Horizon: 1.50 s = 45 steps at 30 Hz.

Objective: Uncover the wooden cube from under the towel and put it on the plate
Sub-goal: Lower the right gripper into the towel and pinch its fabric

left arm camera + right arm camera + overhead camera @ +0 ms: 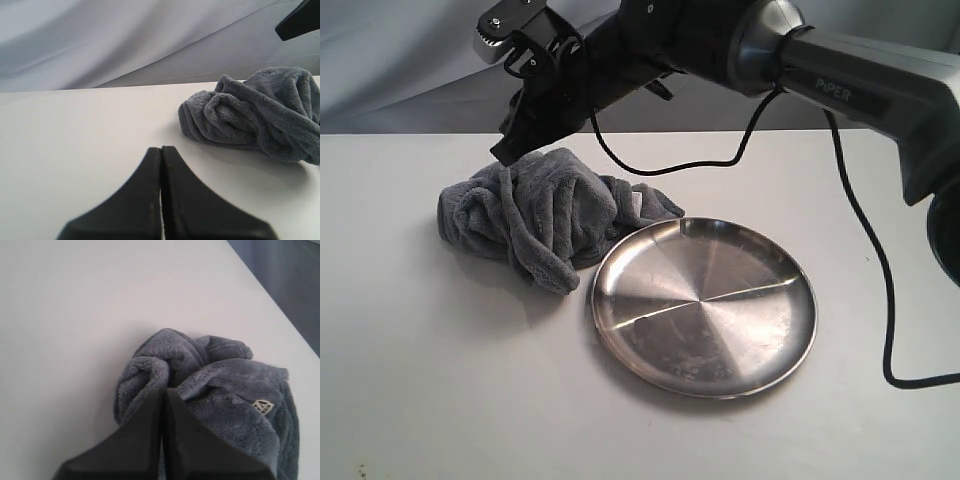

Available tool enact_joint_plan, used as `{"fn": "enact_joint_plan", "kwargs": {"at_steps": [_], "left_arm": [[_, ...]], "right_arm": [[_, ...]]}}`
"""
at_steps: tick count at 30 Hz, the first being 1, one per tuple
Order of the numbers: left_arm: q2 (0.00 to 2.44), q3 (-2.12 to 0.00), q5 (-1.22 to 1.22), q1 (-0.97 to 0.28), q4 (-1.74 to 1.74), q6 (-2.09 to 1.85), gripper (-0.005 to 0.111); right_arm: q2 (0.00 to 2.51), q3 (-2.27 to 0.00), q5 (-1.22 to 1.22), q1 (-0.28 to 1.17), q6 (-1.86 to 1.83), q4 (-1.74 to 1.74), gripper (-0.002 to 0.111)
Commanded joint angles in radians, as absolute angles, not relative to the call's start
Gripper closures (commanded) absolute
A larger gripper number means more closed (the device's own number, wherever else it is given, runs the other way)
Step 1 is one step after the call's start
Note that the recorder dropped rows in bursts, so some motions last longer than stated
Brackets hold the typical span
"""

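The dark grey towel (540,215) lies bunched in thick folds on the white table, left of the plate (705,310). That plate is a round steel dish with nothing on it, and the towel's edge touches its rim. The wooden cube is hidden. My right gripper (505,153) reaches across from the right and hangs shut just over the towel's top (225,390), fingertips pressed together (164,388) with nothing between them. My left gripper (161,148) is shut and empty, well above bare table, and a short way from the towel (260,115).
A black cable (865,250) trails from the right arm over the table's right side, past the plate. A grey cloth backdrop (125,40) hangs behind the table. A small white label (262,405) is sewn onto the towel.
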<state>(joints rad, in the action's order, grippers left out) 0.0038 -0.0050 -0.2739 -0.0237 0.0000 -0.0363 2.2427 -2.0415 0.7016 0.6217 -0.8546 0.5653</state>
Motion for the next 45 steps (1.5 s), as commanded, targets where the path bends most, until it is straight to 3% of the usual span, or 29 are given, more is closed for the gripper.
{"fn": "enact_joint_plan", "kwargs": {"at_steps": [1, 11, 20, 23, 25, 26, 28, 45], "left_arm": [[0.000, 0.000, -0.267, -0.029, 0.000, -0.032, 0.107], [0.000, 0.000, -0.267, -0.029, 0.000, -0.030, 0.107], [0.000, 0.000, -0.267, -0.029, 0.000, -0.034, 0.107], [0.000, 0.000, -0.267, -0.029, 0.000, -0.034, 0.107], [0.000, 0.000, -0.267, -0.029, 0.000, -0.034, 0.107], [0.000, 0.000, -0.267, -0.029, 0.000, -0.031, 0.107], [0.000, 0.000, -0.267, -0.029, 0.000, -0.031, 0.107], [0.000, 0.000, -0.267, -0.029, 0.000, -0.030, 0.107]], "right_arm": [[2.240, -2.038, 0.650, 0.614, -0.748, 0.462, 0.108], [2.240, -2.038, 0.740, 0.612, -0.556, 0.173, 0.108], [2.240, -2.038, 0.858, 0.602, -0.575, 0.164, 0.106], [2.240, -2.038, 0.867, 0.602, -0.575, 0.174, 0.093], [2.240, -2.038, 0.890, 0.602, -0.575, 0.174, 0.061], [2.240, -2.038, 0.910, 0.602, -0.575, 0.174, 0.031], [2.242, -2.038, 0.903, 0.602, -0.579, 0.180, 0.004], [2.345, -2.038, 0.791, 0.602, -0.576, 0.337, 0.004]]}}
